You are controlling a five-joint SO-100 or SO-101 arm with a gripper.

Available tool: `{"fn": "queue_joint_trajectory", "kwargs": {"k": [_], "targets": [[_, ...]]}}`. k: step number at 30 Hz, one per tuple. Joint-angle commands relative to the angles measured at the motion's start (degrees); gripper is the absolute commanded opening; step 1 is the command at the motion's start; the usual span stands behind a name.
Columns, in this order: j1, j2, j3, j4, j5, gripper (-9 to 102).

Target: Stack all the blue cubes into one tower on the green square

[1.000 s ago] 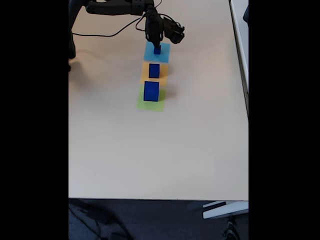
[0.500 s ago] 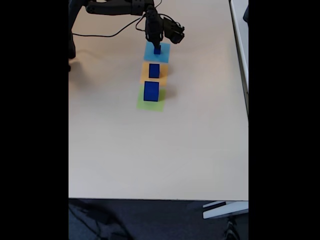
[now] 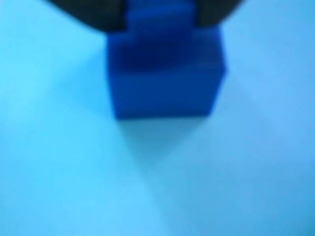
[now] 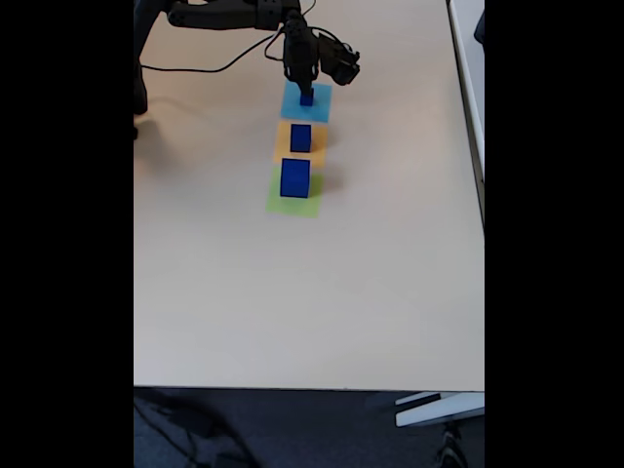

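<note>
Jaws: two dark tips are seen at the top edge of the wrist view, one on either side of the smallest blue cube [image 3: 165, 73]; whether they press on it or merely flank it cannot be told, the picture being blurred. In the fixed view the gripper [image 4: 304, 86] is lowered onto that cube [image 4: 306, 97], which rests on another blue cube on the light-blue square [image 4: 307, 101]. The step in hand is judged to be the release of the smallest cube; it has been stacked on a larger one. Just below in the fixed view, the middle cube [image 4: 300, 137] stands on the orange square [image 4: 299, 140], and the largest cube [image 4: 294, 177] on the green square [image 4: 293, 199]. An opening of the jaws is called for next; a stepped tower would, however, require the middle cube to be placed first. Each cube is equal-sided, so no long axis is presented; faces are set square to the patches, which are aligned in one row on the table [image 4: 292, 292].
</note>
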Motion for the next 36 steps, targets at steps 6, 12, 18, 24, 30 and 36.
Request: {"fn": "queue_joint_trajectory", "kwargs": {"k": [6,12,18,24,30,36], "targets": [[0.35,2.46,-1.93,-0.97,-0.79,6],[0.44,2.37,-2.20,-0.97,-0.97,10],[0.35,2.37,-2.29,-0.97,-1.14,14],[0.35,2.37,-2.46,-0.97,-0.97,18],[0.35,2.29,-2.99,-0.97,-1.32,18],[-0.18,2.46,-3.87,-0.62,-1.41,18]]}}
